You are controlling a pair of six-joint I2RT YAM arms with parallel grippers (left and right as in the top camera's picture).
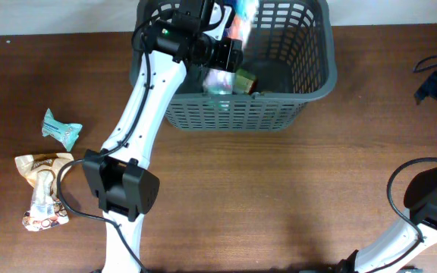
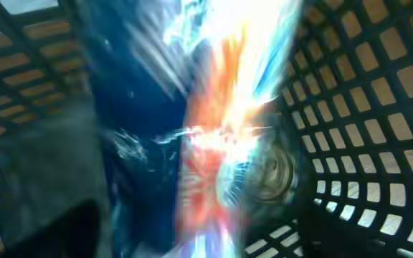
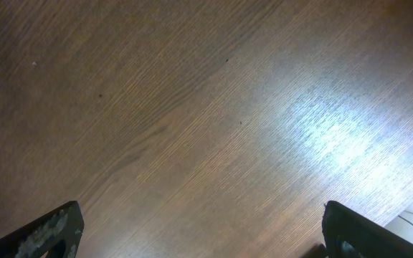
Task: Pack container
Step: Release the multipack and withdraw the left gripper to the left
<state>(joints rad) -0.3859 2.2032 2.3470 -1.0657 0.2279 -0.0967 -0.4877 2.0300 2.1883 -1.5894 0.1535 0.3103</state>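
left arm [image 1: 139, 106]: white links, black joint housings | right arm [image 1: 393, 244]: same scheme, looped black cable [image 1: 425, 160] | right pincer fingers [image 3: 49, 233]: black (whitish scuffs)

The basket [image 1: 241, 117], dark grey plastic with lattice-slotted walls, rounded corners, a solid floor and a thick rim, stands upright and open-topped at the far middle of the wooden table [image 1: 279, 197], its far edge cut off by the overhead view.

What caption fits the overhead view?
Left arm reaches into the basket, blurred packet at its tip; teal snack and tan snack lie on the table.
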